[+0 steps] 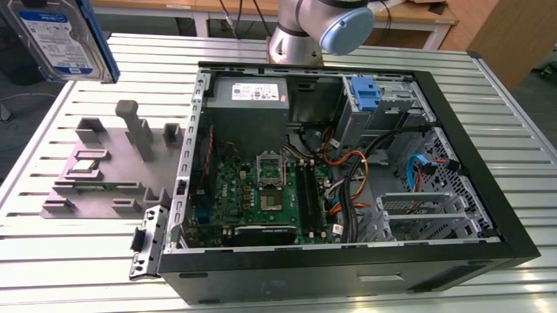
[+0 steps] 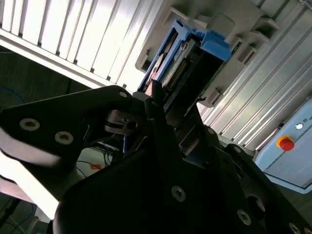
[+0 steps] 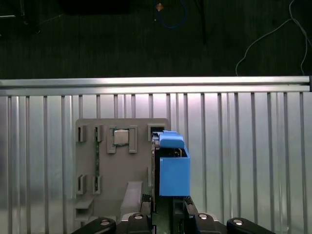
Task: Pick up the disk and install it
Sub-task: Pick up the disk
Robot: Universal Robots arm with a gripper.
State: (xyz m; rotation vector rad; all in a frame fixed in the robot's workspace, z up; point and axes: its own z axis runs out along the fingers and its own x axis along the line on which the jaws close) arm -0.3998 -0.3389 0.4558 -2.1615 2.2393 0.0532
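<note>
The disk (image 1: 62, 38), a silver drive with a white-and-blue label in a blue carrier, hangs high in the air at the exterior view's far left, above the table's back corner. In the first wrist view the disk (image 3: 173, 168) is seen edge-on, and my gripper (image 3: 165, 202) is shut on its near end. It hangs above the grey fixture plate (image 3: 117, 170). The second wrist view shows the disk (image 2: 190, 56) sticking out past the dark gripper (image 2: 165, 105), clamped between the fingers.
The open computer case (image 1: 487, 195) lies on the slatted metal table (image 1: 61, 274), with the motherboard (image 1: 265, 195), cables, a blue caddy (image 1: 366, 94) and a metal drive cage (image 1: 426, 212) inside. The grey fixture plate (image 1: 113, 166) sits to the case's left in the exterior view. The arm's base (image 1: 317, 26) stands behind the case.
</note>
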